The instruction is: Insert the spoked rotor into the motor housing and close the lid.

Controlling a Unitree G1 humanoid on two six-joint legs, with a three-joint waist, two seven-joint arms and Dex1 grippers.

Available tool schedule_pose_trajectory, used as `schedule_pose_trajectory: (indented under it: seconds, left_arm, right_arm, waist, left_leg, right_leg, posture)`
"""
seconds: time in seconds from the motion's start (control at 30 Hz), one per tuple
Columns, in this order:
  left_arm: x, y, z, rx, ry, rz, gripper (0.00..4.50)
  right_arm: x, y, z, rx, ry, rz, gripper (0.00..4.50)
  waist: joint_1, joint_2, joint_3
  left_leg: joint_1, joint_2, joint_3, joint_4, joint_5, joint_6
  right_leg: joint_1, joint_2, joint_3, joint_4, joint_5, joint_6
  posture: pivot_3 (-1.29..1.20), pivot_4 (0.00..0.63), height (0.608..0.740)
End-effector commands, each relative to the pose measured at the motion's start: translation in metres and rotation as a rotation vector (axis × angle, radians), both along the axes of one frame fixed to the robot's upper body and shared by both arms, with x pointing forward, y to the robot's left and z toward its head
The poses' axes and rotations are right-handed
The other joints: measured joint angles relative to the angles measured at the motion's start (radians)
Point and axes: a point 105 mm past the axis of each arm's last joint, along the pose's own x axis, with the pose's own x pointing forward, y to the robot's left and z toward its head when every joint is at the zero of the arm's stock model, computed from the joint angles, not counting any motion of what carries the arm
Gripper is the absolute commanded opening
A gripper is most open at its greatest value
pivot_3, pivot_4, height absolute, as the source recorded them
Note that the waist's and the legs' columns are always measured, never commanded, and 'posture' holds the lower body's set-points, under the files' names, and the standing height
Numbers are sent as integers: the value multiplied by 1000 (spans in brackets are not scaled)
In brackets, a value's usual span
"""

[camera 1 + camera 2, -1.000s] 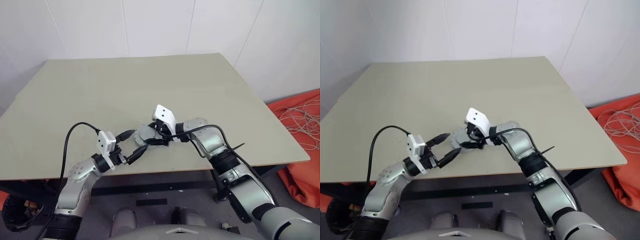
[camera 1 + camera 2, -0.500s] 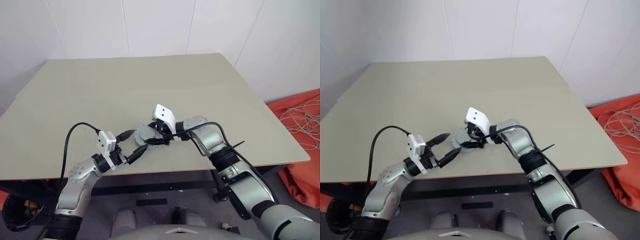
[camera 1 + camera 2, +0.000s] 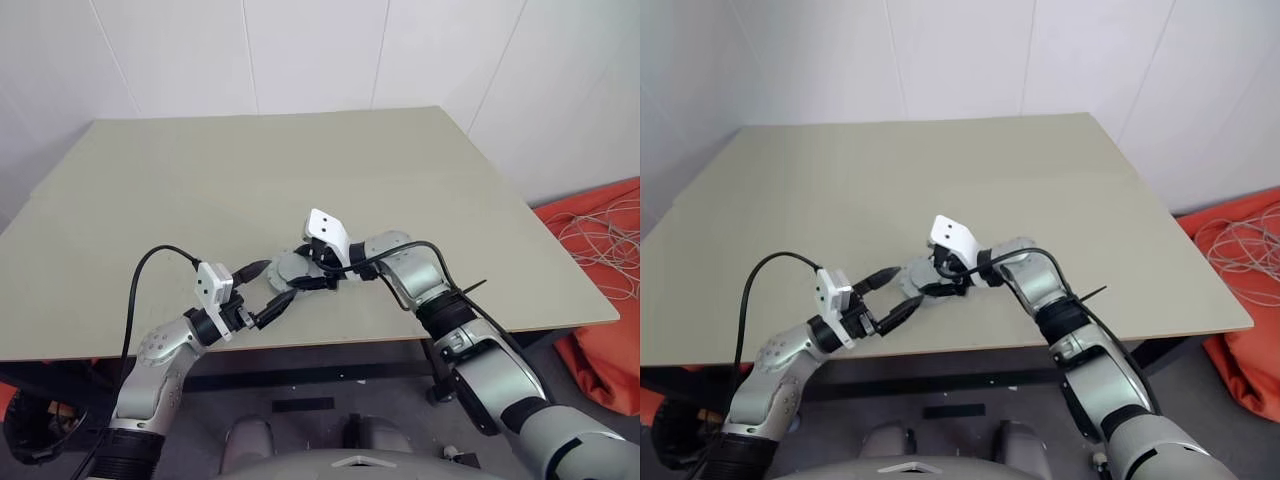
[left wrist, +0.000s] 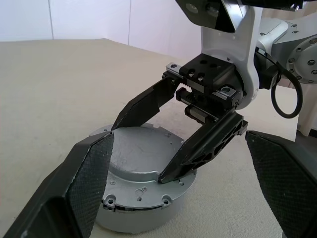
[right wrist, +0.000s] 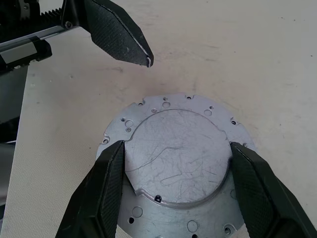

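Left eye view showed a pale olive table [image 3: 300, 170] set against white panelled walls [image 3: 300, 50]; past its right edge lay orange fabric [image 3: 600, 300] with a tangle of pale cable [image 3: 600, 235] on top; a dark frame ran under the near edge. Near the front edge, about the middle, sat the lid [image 4: 141, 166], a silver-grey disc with a notched rim, flat on a round grey body whose inside was hidden, so the rotor and windings could not be made out. From the head cameras the right gripper [image 3: 300, 275] and its white wrist block covered the right part of the disc; the right wrist view laid it bare, scratched, with small holes round its flange [image 5: 178, 163]. That gripper's fingers [image 5: 106, 188] stood either side of the raised centre, spread to its width, tips at its edge; whether they pressed it could not be told. The left gripper [image 3: 268, 290] was just beside the disc, jaws wide and empty.
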Motion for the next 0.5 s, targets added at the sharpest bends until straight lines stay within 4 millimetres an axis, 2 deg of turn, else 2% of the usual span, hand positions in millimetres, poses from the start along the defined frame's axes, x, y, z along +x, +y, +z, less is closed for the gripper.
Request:
schedule_pose_trajectory:
  seconds: [0.03, 0.5]
  left_arm:
    - [-1, -4, 13, -11, -46, -15, 4500]
    - [0, -4, 12, -11, -45, -17, 4500]
  right_arm:
    - [-1, 4, -3, -28, 4, 40, 3197]
    - [0, -3, -8, -62, 20, 71, 3197]
  waist:
    - [0, 0, 0]
    - [0, 0, 0]
  left_leg:
    - [0, 0, 0, 0, 0, 0]
    - [1, 0, 0, 0, 0, 0]
  right_leg:
    - [0, 0, 0, 0, 0, 0]
    - [0, 0, 0, 1, 0, 0]
  posture:
    - [0, 0, 740]
    - [0, 0, 740]
